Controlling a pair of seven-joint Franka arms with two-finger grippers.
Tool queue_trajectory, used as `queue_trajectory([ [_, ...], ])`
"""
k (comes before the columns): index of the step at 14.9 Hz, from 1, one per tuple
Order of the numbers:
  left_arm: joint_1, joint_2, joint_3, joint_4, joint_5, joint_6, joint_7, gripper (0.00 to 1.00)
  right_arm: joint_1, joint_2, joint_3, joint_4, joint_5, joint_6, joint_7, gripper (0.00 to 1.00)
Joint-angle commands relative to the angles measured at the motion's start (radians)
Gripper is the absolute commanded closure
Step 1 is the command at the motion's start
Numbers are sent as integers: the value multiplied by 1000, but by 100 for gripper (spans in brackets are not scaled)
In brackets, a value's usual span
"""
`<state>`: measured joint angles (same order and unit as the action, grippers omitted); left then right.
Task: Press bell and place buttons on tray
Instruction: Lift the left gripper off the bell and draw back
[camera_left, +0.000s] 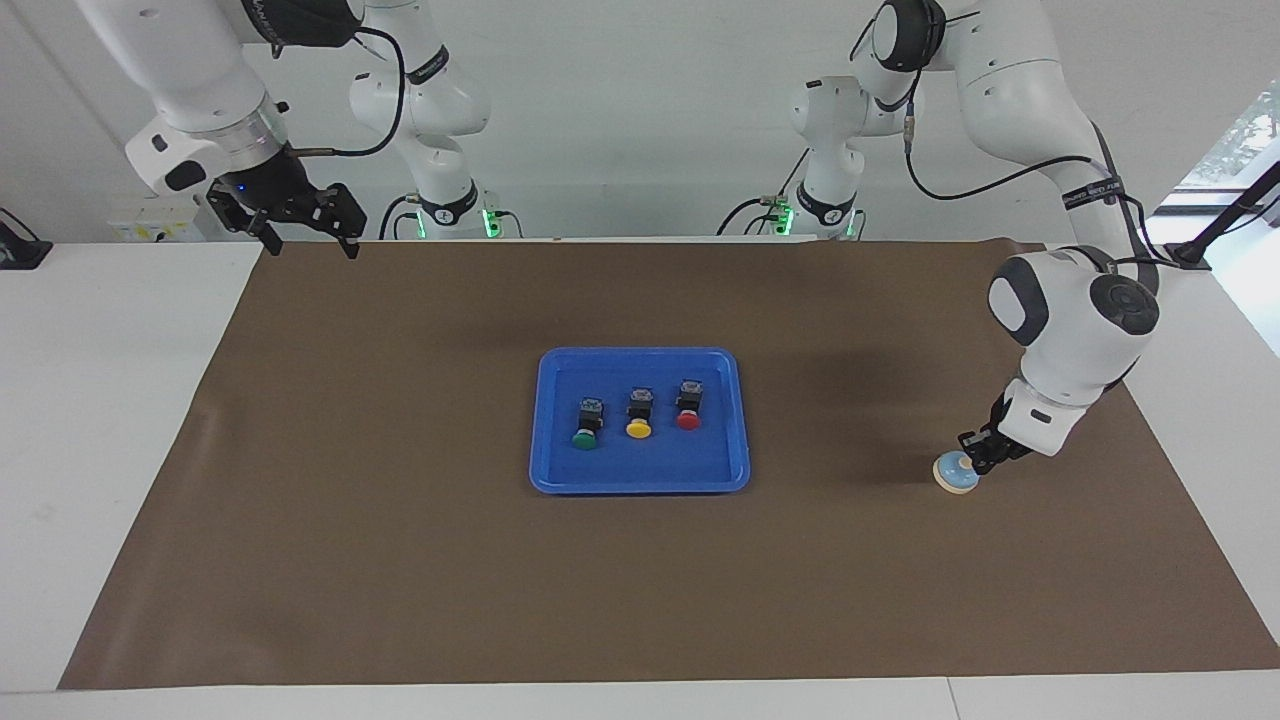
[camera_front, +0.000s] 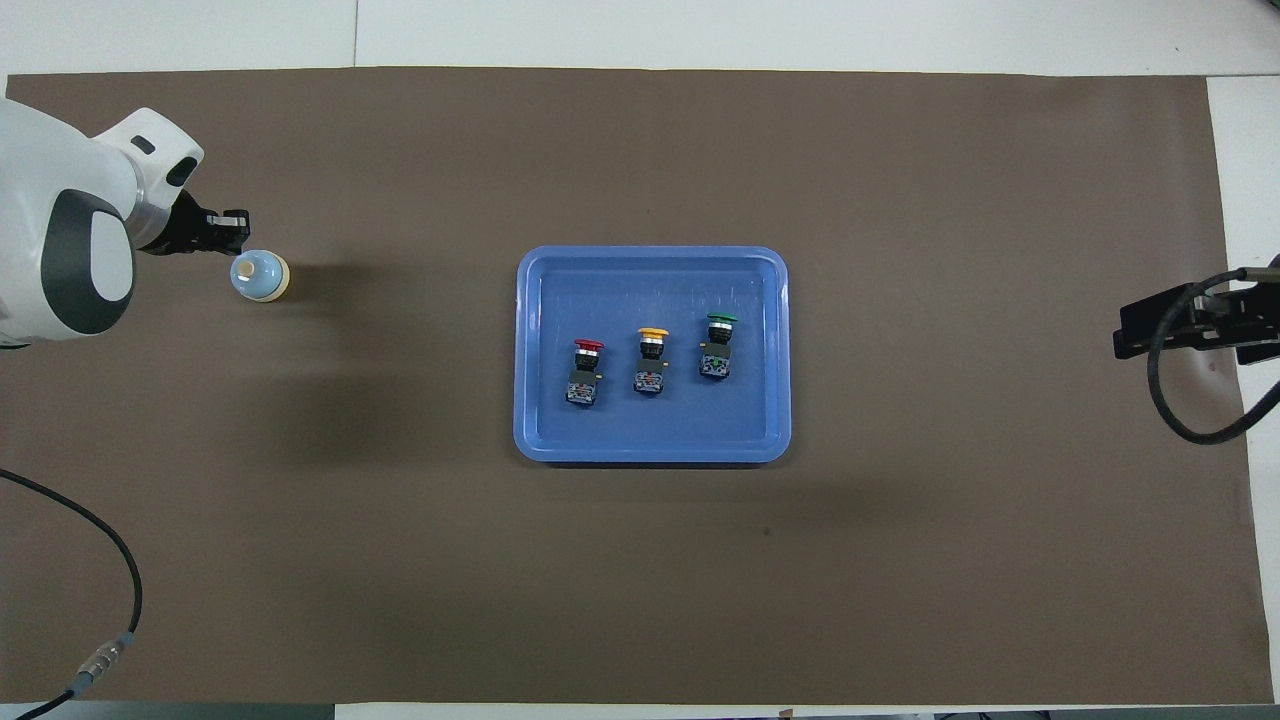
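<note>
The left tool (camera_left: 968, 448) is reaching down at the left arm's end of the counter (camera_left: 110, 400), and its fingers are pressed together, with nothing between them. Its tip is meeting the knob on top of the bell (camera_left: 955, 474); whether it is pushing the knob down I cannot tell. The bell is a small round one, light blue with a cream rim, and it is standing on the brown mat (camera_left: 400, 560), well apart from the tray (camera_left: 545, 470). In the overhead view the left tool (camera_front: 232, 226) is partly covering the edge of the bell (camera_front: 262, 280).

The blue tray is lying in the middle of the mat. All three buttons are lying inside it in a row, on their sides, with their round caps pointing away from the robots. The red button (camera_left: 688, 405) is toward the left arm's end, the yellow button (camera_left: 639, 413) is in the middle, and the green button (camera_left: 588, 423) is toward the right arm's end. They are near each other but not touching.

The right tool (camera_left: 305, 240) is waiting in the air over the mat's edge near the right arm's base, with its fingers standing wide apart and holding nothing. In the overhead view only a part of this tool (camera_front: 1195, 320) is showing at the edge.
</note>
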<state>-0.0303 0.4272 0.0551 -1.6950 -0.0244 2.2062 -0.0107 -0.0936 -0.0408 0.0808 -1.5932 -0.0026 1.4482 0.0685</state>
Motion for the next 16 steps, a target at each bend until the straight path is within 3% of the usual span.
queue_trajectory([
  [1, 15, 10, -1, -37, -2, 50, 20, 100, -11, -16, 16, -16, -8, 1, -19, 0],
  [4, 15, 7, -1, -142, -5, 174, 14, 100, -11, -16, 16, -16, -7, 1, -19, 0],
  [6, 15, 7, -1, -131, -5, 153, 12, 100, -14, -16, 16, -16, -7, 1, -19, 0],
  [12, 38, -8, 2, 96, -12, -148, 18, 100, -14, -16, 16, -16, -7, 1, -19, 0],
  [16, 47, -137, 6, 143, -12, -330, 18, 99, -14, -16, 16, -16, -7, 1, -19, 0],
])
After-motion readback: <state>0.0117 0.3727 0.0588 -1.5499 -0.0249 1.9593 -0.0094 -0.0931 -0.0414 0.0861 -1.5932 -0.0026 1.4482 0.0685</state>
